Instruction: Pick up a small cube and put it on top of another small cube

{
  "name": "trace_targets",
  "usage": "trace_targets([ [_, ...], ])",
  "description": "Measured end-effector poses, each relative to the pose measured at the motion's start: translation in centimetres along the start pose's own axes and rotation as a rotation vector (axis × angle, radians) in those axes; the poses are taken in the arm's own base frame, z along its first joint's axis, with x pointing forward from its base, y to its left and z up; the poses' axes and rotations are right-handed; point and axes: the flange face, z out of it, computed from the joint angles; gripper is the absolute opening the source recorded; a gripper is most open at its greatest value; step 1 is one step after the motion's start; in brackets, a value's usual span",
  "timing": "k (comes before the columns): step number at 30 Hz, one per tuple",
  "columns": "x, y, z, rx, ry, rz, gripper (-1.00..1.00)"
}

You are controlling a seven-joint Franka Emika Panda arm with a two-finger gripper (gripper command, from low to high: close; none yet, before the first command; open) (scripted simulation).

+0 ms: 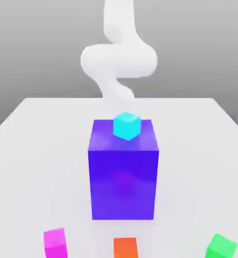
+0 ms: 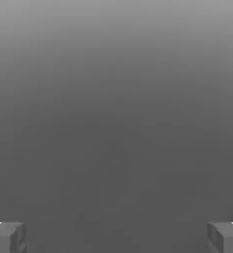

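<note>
Because the magenta cube [image 1: 55, 243] lies at the near edge of the exterior view, on the exterior view's left, while my arm [image 1: 119, 60] comes down from the far side behind the big blue-violet block [image 1: 123, 184], the coming reach turns on that block standing between us. My jaws [image 2: 116, 238] stand wide apart with nothing between them. I judge this to be the start: I should pass over or around the block, keeping above the cyan cube [image 1: 127, 126] on its top, and then descend on the near left. The magenta cube has no long axis, so I would line up with two opposite faces, taking care over its slight turn. The green cube [image 1: 222, 247], my stacking place, sits near right, with the orange cube [image 1: 125, 247] between the two.
</note>
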Motion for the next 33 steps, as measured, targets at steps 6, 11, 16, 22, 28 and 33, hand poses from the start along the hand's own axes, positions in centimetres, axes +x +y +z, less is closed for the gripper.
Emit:
trace_targets([
  [6, 3.1, 4.5, 1.1, 0.005, -0.03, -0.169, 0.0],
  [11, 5.2, 8.2, 3.6, 0.005, -0.074, -0.31, 0.0],
  [16, 6.5, 11.6, 7.6, 0.003, -0.134, -0.456, 0.0],
  [22, 6.8, 15.3, 13.8, 0.002, -0.229, -0.645, 0.0],
  [28, 5.4, 18.5, 21.1, 0.01, -0.346, -0.85, 0.0],
  [33, 2.9, 20.9, 27.6, 0.026, -0.461, -1.036, 0.0],
])
